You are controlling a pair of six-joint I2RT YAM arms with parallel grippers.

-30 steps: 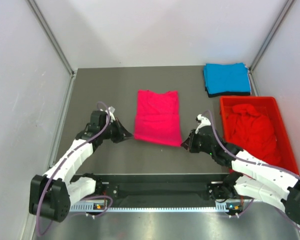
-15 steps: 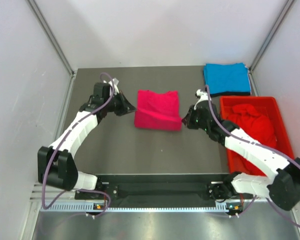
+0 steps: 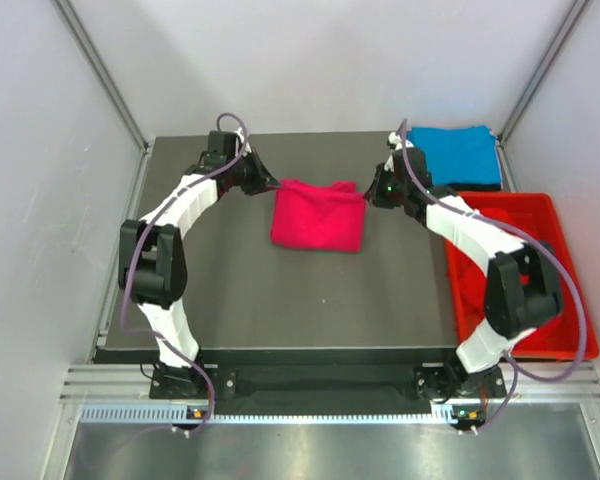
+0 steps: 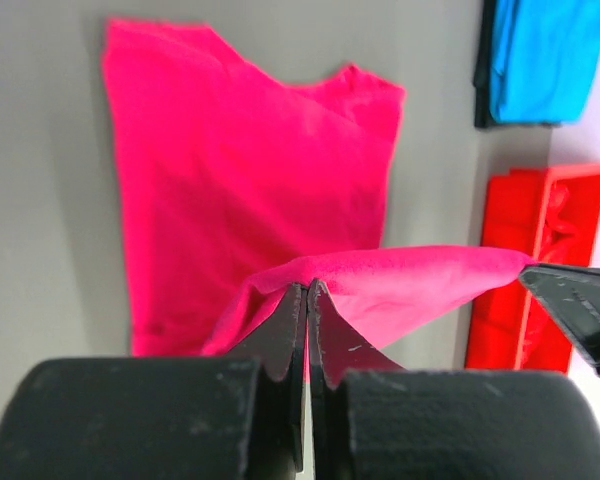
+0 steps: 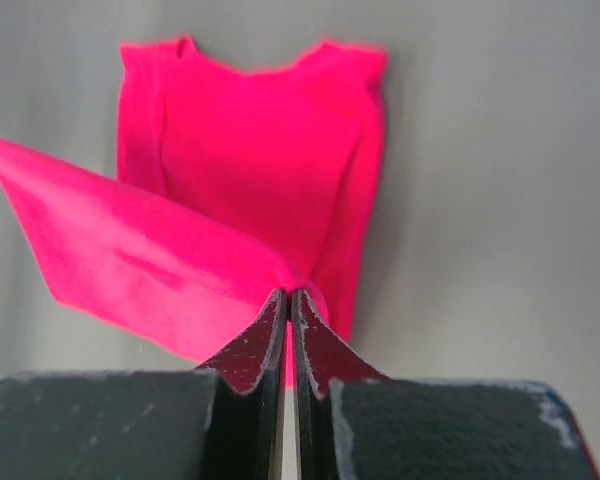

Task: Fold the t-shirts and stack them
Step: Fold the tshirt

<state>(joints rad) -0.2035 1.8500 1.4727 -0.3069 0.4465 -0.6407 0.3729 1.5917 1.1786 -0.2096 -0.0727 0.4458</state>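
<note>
Over the grey table, our left gripper and right gripper each pinch a pink t-shirt hem corner, stretched left-right above its far collar.

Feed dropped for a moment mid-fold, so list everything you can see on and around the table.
table: one, dark grey, centre of view
pink t-shirt: one, magenta, mid-table, one edge lifted
blue t-shirt: one, sky blue, folded, far right corner
crate: one, red, right side
red garments: count unclear, red, inside the crate
left fingers: one pair, black, shut on the pink t-shirt
right fingers: one pair, black, shut on the pink t-shirt
</note>
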